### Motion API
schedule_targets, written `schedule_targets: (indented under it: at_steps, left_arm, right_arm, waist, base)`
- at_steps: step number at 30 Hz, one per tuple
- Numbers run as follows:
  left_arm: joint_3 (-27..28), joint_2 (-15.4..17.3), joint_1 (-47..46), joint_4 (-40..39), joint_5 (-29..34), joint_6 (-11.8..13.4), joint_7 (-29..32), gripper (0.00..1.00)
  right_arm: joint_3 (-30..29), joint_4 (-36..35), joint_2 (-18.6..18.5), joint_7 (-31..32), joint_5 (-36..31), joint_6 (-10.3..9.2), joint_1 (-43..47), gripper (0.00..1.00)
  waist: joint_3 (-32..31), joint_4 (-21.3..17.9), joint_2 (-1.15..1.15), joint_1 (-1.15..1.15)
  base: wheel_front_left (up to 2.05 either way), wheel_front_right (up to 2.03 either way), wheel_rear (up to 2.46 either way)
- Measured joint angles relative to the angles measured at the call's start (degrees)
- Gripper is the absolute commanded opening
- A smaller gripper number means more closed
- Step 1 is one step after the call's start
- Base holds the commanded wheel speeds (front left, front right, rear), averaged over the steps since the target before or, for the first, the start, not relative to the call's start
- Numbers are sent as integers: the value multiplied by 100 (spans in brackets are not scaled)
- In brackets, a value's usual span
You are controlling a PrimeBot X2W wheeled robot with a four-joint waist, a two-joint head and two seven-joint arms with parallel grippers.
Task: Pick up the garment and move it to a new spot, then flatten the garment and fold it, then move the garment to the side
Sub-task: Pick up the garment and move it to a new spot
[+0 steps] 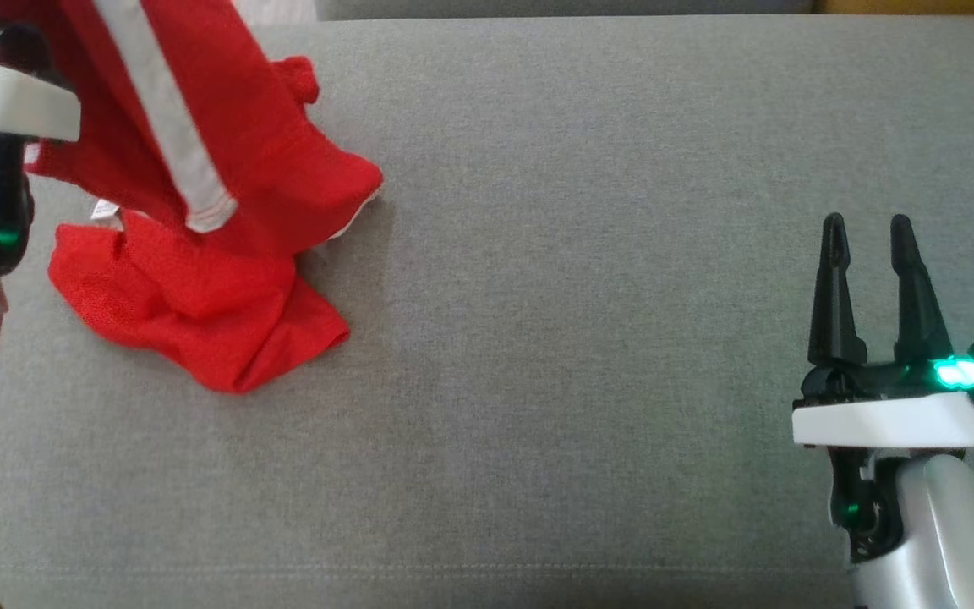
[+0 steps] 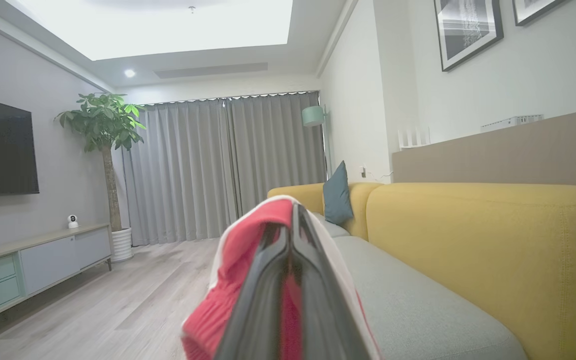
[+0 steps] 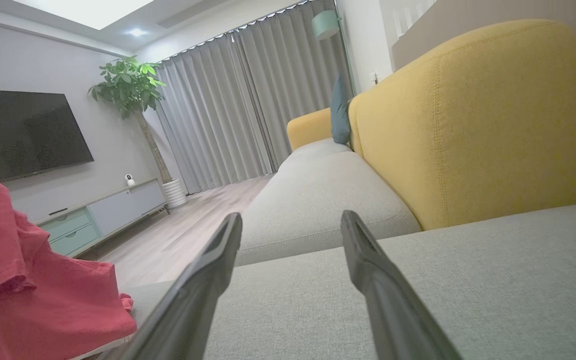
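- Grey sofa seat [image 1: 580,254] lies under both arms, with a yellow backrest [image 3: 468,120] behind it.
- Left gripper [image 2: 294,220] is clamped on the red garment [image 1: 199,279] and holds it up at the seat's left; the lower folds seem to rest on the seat.
- Right gripper [image 1: 869,233] has its fingers spread and holds nothing.

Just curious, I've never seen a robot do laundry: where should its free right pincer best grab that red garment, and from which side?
Probably the loose lower corner of the red garment, approached low from the robot's right by the open right pincer. That corner juts out on the grey sofa cushion toward it, while the left pincer is shut on the top.
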Motion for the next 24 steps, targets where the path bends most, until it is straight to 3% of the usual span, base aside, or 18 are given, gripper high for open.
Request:
schedule_targets:
  at_steps: [12,18,24]
  left_arm:
    - [154,-127,29,-798,25,160,-65,0]
    - [-23,-376,-28,-1036,-3,180,-52,0]
    - [-557,-886,-103,-1212,-26,142,153,0]
  right_arm:
    - [41,12,0,0,30,0,73,100]
    - [18,8,0,0,70,0,73,100]
    - [19,-36,1,0,123,0,62,100]
  waist:
    - [-174,-150,0,0]
    - [-227,-247,0,0]
    - [-199,-482,0,0]
  base:
    - [0,0,0]
    - [0,0,0]
    - [0,0,0]
